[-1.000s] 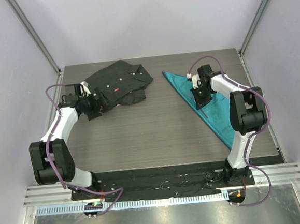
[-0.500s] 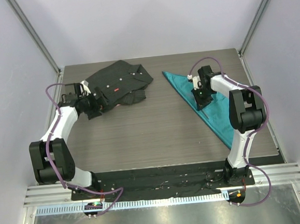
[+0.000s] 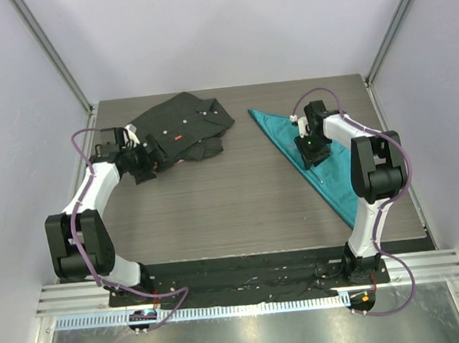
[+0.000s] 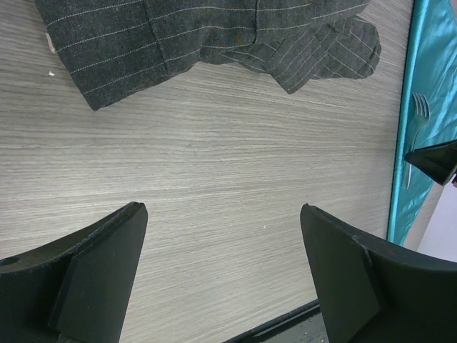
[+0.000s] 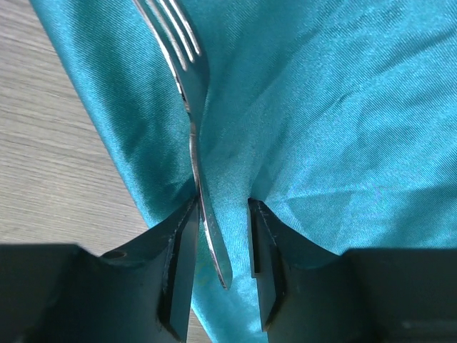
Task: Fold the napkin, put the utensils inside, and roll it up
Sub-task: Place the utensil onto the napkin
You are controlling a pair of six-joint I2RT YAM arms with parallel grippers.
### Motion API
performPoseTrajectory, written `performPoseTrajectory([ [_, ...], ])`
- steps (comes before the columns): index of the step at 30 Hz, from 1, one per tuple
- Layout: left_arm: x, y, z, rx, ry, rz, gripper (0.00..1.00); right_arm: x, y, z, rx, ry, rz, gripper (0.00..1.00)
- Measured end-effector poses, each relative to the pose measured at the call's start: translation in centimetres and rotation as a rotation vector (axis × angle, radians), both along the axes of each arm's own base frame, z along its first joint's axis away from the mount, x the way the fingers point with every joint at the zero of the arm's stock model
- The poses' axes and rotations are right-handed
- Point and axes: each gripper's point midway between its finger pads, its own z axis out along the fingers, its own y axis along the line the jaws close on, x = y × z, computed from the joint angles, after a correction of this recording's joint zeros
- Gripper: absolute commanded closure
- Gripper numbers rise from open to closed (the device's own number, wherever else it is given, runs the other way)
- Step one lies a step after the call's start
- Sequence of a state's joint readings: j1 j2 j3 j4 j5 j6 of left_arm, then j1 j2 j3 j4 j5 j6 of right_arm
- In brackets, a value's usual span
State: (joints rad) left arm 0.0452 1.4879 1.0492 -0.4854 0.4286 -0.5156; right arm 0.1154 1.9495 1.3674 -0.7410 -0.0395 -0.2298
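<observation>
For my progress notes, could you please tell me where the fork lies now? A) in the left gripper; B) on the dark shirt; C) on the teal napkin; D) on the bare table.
C: the fork rests on the teal napkin, its handle between the right gripper's parted fingers.

left pincer (image 4: pixel 221 214): jaws wide apart | right pincer (image 5: pixel 221 207): jaws partly parted, arm stretched forward

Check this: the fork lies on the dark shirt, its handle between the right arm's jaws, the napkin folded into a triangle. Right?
No. The fork lies on the teal napkin, not the dark shirt; the right wrist view shows it. Its handle is between the right arm's jaws, and the napkin is folded into a triangle.
</observation>
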Motion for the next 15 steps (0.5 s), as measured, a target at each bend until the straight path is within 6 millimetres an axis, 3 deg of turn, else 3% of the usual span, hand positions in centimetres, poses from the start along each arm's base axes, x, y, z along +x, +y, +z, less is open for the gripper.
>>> performPoseTrajectory([
  [7, -0.02, -0.08, -0.03, -0.004, 0.004, -0.003, 0.06, 0.24, -0.18, 0.26, -0.011, -0.007, -0.005, 0.6],
  [11, -0.05, -0.15, -0.07, -0.008, 0.006, -0.006, 0.06, 0.46, -0.06, 0.55, -0.004, -0.016, -0.008, 0.75],
  [15, -0.05, -0.17, -0.05, -0.009, 0.006, -0.007, 0.06, 0.5, 0.0, 0.6, -0.001, -0.017, -0.017, 0.8],
])
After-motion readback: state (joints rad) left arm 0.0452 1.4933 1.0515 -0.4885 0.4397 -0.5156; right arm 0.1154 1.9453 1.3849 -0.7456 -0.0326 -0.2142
